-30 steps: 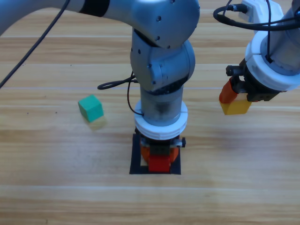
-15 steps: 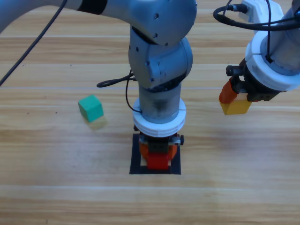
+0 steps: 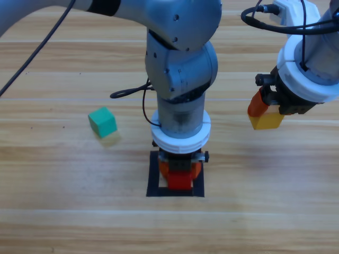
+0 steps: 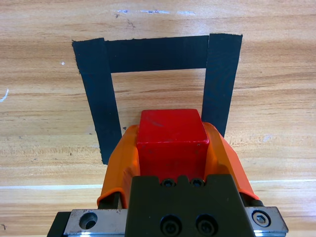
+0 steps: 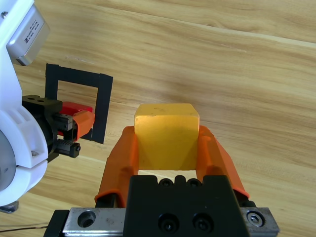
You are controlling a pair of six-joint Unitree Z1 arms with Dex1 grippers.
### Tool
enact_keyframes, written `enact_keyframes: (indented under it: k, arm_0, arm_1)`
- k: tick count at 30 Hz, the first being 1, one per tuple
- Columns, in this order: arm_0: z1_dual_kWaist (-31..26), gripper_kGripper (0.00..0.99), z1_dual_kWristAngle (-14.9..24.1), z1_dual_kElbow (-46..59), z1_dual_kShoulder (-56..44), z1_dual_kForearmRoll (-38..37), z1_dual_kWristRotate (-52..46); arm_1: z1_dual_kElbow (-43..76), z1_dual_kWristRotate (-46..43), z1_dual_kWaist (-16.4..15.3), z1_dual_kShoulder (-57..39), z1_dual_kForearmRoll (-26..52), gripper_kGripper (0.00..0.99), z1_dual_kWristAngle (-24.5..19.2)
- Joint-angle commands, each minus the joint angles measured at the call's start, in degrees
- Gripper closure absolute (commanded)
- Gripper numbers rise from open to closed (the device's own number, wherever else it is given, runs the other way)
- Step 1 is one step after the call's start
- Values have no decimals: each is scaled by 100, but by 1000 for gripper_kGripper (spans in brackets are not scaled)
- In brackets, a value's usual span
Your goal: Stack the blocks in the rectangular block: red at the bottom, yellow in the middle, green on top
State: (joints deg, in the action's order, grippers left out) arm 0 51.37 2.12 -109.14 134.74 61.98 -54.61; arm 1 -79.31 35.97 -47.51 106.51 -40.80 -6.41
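From above, your left gripper (image 3: pixel 180 172) clamps red (image 3: pixel 179 180) over the tape square (image 3: pixel 153 177); green (image 3: pixel 102 122) lies well left. Its wrist view shows red (image 4: pixel 171 142) not yet released. The right gripper (image 5: pixel 168 150) grips yellow (image 5: pixel 167 133), waiting. Nothing's stacked.

Your left gripper (image 3: pixel 180 177) points straight down at the picture's middle, jaws clamped on a load. Your right gripper (image 3: pixel 267 114) hangs raised at the right, jaws likewise closed on something.
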Motion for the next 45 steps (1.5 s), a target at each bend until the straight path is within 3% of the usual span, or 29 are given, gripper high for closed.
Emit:
enact_keyframes:
  k: [1, 14, 17, 20, 24, 25, 26, 28, 29, 41, 45]
  arm_0:
    - [-197, 990, 43, -90, -1, -54, 55]
    - [-241, 987, 34, -161, 70, -54, 82]
    - [-241, 930, 34, -152, 78, -54, 55]
    - [-232, 740, 34, -152, 131, -72, -41]
    - [-223, 651, 34, -99, 131, -72, -94]
    - [-223, 582, 43, -99, 122, -72, -76]
    - [-223, 452, 43, -99, 105, -72, -76]
    - [-223, 53, 43, -99, 87, -72, -94]
    - [-223, 5, 43, -73, 78, -72, -112]
    - [-232, 0, 96, -20, -343, -54, -120]
    - [-232, 0, 219, -486, -730, 200, -85]
  arm_1:
    - [39, -12, -101, 318, -42, 969, -62]
    - [56, -20, -101, 309, -42, 969, -62]
    - [56, -12, -101, 309, -42, 969, -53]
    - [56, -20, -101, 301, -42, 969, -62]
    - [65, -12, -101, 309, -42, 969, -53]
    - [65, -20, -101, 309, -42, 969, -53]
    - [65, -20, -101, 309, -42, 969, -53]
    - [65, -20, -101, 309, -42, 969, -53]
    - [65, -20, -101, 309, -42, 969, -53]
    - [74, -20, -101, 265, -42, 969, -45]
    - [65, 24, -145, 257, -42, 969, -62]
